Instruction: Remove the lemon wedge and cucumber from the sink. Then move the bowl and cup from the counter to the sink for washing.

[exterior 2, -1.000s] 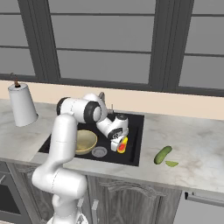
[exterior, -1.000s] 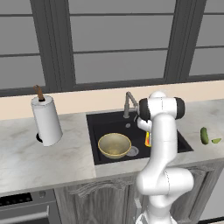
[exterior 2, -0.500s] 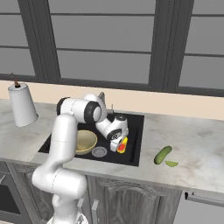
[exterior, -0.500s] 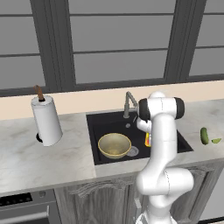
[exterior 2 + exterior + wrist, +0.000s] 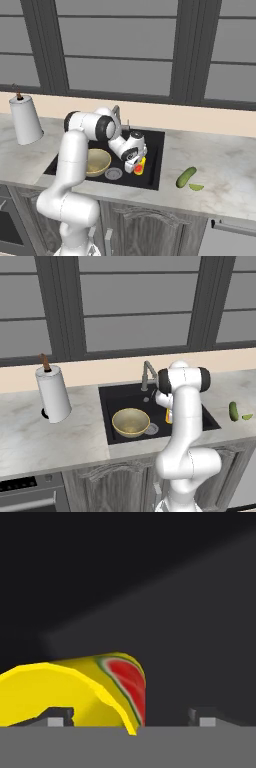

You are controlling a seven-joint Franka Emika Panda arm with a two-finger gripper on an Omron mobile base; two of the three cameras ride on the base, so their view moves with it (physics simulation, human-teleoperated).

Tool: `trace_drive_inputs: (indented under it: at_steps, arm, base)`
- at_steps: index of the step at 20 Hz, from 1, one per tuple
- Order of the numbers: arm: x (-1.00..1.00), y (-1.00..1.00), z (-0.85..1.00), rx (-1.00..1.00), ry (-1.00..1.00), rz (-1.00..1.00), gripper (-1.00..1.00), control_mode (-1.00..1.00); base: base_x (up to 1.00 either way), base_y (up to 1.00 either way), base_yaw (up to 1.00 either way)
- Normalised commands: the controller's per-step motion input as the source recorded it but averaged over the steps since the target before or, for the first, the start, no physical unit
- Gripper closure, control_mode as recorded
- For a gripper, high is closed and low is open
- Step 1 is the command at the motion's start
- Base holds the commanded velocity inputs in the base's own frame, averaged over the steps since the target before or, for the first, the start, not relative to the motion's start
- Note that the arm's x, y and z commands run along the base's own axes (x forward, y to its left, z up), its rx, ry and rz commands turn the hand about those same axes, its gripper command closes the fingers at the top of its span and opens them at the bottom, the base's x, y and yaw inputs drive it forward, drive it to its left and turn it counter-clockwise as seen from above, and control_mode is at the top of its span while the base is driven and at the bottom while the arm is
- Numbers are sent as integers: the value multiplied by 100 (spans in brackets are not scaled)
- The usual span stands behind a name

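Note:
In the hand view the yellow cup with red markings lies tipped on the black sink floor. My gripper is open, its fingertips spread either side of the cup's rim. From the right base view the gripper reaches down into the sink over the cup. The tan bowl sits in the basin's left half. On the counter to the right lie the cucumber and the lemon wedge.
A grey faucet stands at the back rim of the sink, close behind my arm. A silver drain lies beside the bowl. A paper towel roll stands on the counter at the left. A window wall runs behind.
The jaws have gone from shut on the cup to open. The cup stays in the sink and the arm has hardly moved.

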Motion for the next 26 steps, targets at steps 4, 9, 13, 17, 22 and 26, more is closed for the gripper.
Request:
trace_drive_inputs:
  at_steps: [4, 9, 13, 17, 22, 26]
  arm:
    - [-10, -1, 15, 0, 0, -11, -100, -100]
    - [-18, 0, 30, 0, -7, -11, -100, -100]
    - [-23, 0, 37, 0, -13, -10, -100, -100]
    - [-23, 0, 39, 0, -12, -11, -100, -100]
    - [-28, 0, 46, 0, -9, -5, -100, -100]
    - [-31, -1, 41, 0, -2, 0, -100, -100]
  base:
    - [0, 0, 0]
    - [0, 0, 0]
    - [0, 0, 0]
    - [0, 0, 0]
    - [0, 0, 0]
    - [0, 0, 0]
